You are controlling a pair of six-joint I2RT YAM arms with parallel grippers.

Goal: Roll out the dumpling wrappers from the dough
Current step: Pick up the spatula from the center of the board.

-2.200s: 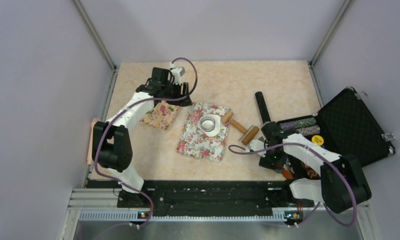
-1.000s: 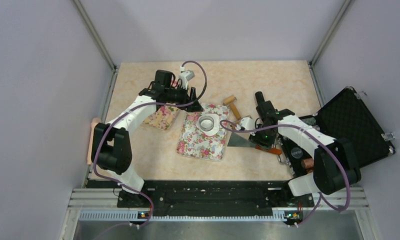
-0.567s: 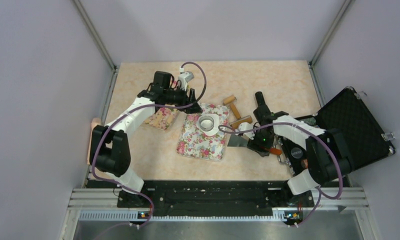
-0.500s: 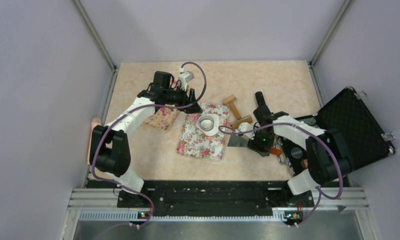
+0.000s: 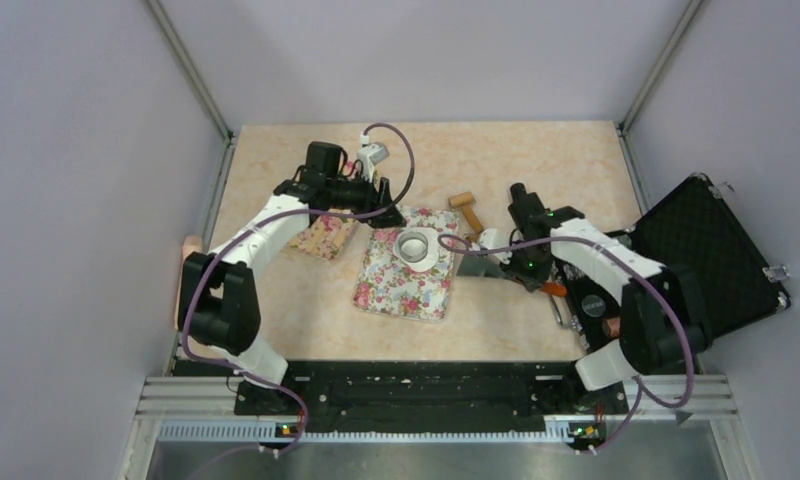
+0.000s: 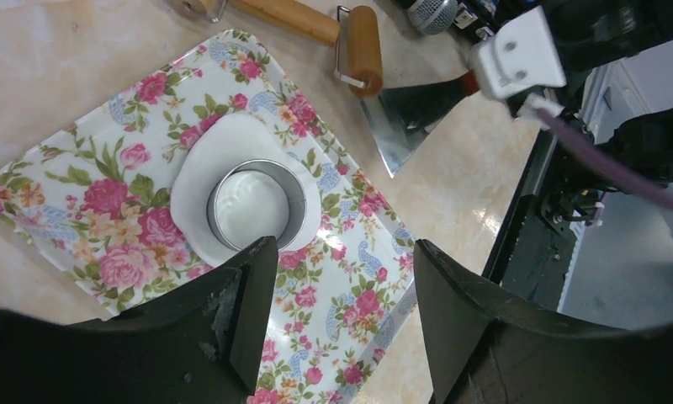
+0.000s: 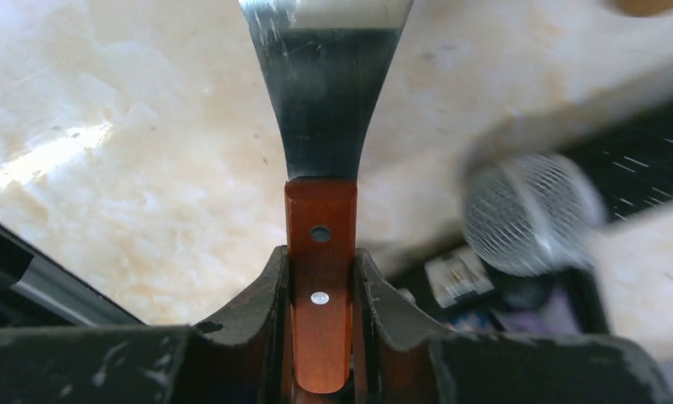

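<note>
- Dumpling wrapper (image 6: 251, 206): one round white disc lies inside a metal ring cutter (image 6: 302, 195), near the middle of the worktop (image 5: 536, 160).
- The ring stands on a wider white dough sheet (image 6: 200, 160), spread over the 12 o'clock half of a floral tray (image 6: 89, 194).
- Left tool (image 6: 343, 248), fingers spread and empty, hangs above the tray at about 11 o'clock of the ring and touches nothing.
- A wooden roller (image 6: 362, 38) lies on the worktop at 2 o'clock of the tray, just off its corner.
- Right tool (image 7: 320, 257) is clenched on the red-brown handle of a scraper (image 7: 323, 93). The blade points at the tray from 3 o'clock, its tip just beside the tray's edge; contact cannot be made out.
- An open black case (image 5: 706, 250) sits farther out at 3 o'clock, beyond the right arm.
- The step in hand looks like freeing the cut disc.
  - The ring should come straight up, so the disc is not dragged or smeared.
  - The blade should go in low and nearly flat, sliding under the dough's edge rather than stabbing it.
  - A steep blade could tear the thin sheet or shove the tray sideways.
</note>
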